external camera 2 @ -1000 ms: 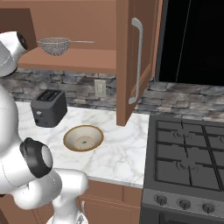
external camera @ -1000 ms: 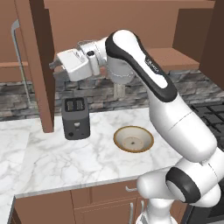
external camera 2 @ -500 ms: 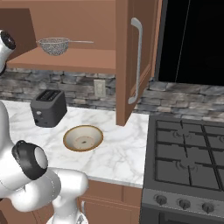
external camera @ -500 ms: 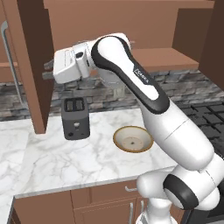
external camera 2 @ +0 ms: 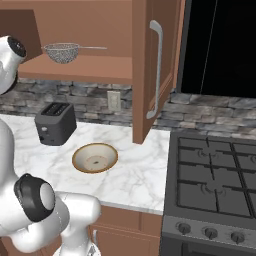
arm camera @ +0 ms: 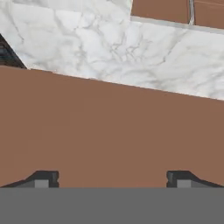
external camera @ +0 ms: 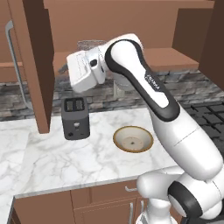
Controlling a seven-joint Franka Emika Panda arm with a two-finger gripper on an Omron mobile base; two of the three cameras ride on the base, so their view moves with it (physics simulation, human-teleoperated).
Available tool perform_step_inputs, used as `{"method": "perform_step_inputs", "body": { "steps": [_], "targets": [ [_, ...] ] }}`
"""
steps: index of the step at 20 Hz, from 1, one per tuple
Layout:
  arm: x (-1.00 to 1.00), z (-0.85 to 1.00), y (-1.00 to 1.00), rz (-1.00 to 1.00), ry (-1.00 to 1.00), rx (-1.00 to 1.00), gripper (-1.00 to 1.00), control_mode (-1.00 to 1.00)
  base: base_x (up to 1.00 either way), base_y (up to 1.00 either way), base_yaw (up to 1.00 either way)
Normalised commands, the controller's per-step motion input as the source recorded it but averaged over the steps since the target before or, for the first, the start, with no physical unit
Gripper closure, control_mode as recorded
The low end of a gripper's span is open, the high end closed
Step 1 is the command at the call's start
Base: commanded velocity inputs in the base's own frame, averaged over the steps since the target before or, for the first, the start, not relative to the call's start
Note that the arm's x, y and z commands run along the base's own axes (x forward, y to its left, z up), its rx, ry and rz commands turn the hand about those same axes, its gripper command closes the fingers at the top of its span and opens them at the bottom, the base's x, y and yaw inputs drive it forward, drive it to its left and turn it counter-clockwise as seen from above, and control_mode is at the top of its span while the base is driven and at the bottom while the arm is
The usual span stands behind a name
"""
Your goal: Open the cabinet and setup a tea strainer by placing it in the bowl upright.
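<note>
The cabinet hangs open, with its left door swung out and its right door also ajar. The tea strainer rests on the inner shelf, its handle pointing right; in the left base view the tea strainer peeks out just behind my white hand. My gripper is open, with its fingertips wide apart and nothing between them, close to a flat brown wooden face. The bowl sits upright on the marble counter, right of the toaster; from the other side the bowl lies below the shelf.
A dark toaster stands on the counter under my hand. The left door's long handle is at the far left. A black stove borders the counter on the right. Stone backsplash with an outlet runs behind.
My hand has dropped a little and shifted right in front of the shelf, and the forearm has shifted right and down a little too. The strainer, bowl and toaster have not moved.
</note>
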Motion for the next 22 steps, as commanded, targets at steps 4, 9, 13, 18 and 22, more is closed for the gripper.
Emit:
{"method": "perform_step_inputs", "body": {
  "steps": [4, 9, 13, 18, 22],
  "targets": [
    [0.00, -0.51, -0.80, 0.15, -0.25, -0.20, -1.00, -1.00, 0.00, 0.00, 0.00],
    [0.00, -0.48, -0.74, 0.17, -0.26, -0.29, -1.00, -1.00, 0.00, 0.00, 0.00],
    [0.00, -0.62, -0.94, 0.37, -0.33, -0.33, -1.00, -1.00, 0.00, 0.00, 0.00],
    [-0.07, -0.40, -0.77, 0.50, -0.39, -0.41, -1.00, -1.00, 0.00, 0.00, 0.00],
    [-0.01, -0.23, -0.64, 0.56, -0.33, -0.38, -1.00, -1.00, 0.00, 0.00, 0.00]
  ]
}}
